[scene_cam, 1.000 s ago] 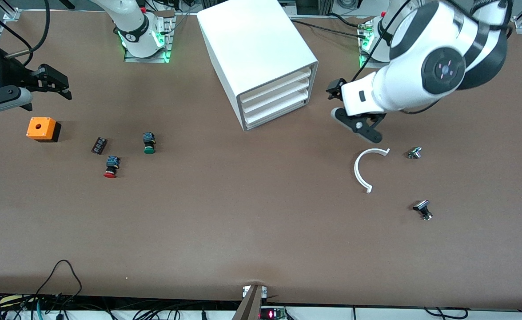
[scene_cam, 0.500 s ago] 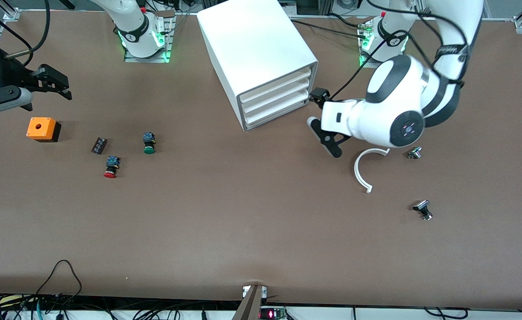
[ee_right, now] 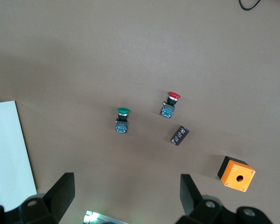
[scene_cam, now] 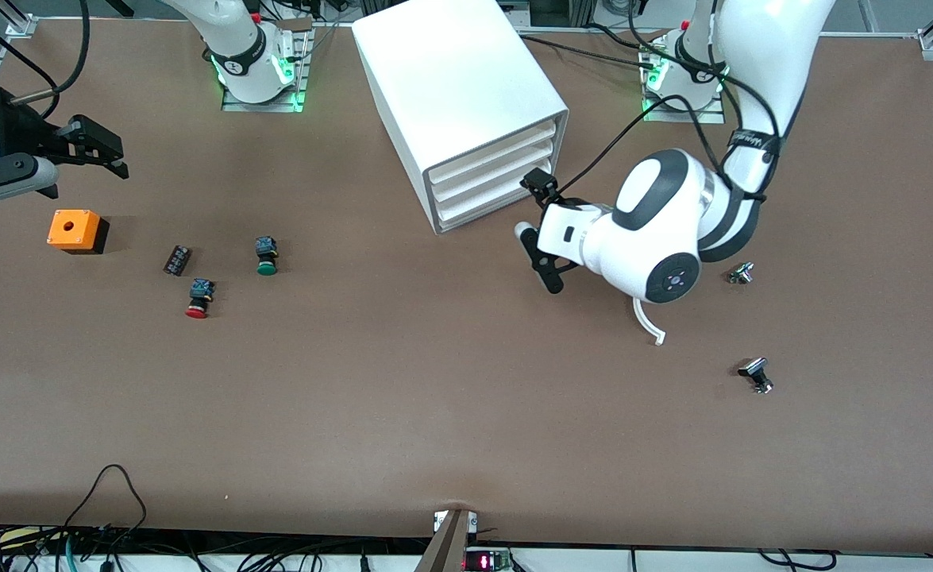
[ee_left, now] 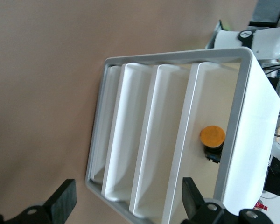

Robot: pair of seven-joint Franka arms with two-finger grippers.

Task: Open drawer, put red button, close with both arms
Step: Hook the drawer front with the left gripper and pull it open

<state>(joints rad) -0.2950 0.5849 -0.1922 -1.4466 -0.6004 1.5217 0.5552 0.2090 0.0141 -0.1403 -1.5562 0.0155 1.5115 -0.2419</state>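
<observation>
Just in front of the white cabinet (scene_cam: 466,103), the left claw (scene_cam: 536,232) hangs well above the table with its jaws spread wide and nothing between them, aimed at the cabinet's three stacked drawers. All three are shut; the drawer (scene_cam: 488,205) at the bottom is the one nearest the table (scene_cam: 434,397). Through the left wrist view, a button with an orange cap (ee_left: 212,136) sits in the space above the top drawer. Partly under the left arm lies a curved white plastic piece (scene_cam: 647,322), with two small metal parts (scene_cam: 741,273) near it. Over the right arm's end of the table, the right claw (scene_cam: 101,151) waits, jaws wide open and empty, above the orange box (scene_cam: 75,230). Near that box lie a small black block (scene_cam: 177,260), the red button (scene_cam: 198,299) and a green button (scene_cam: 266,256), all well apart from the cabinet.
</observation>
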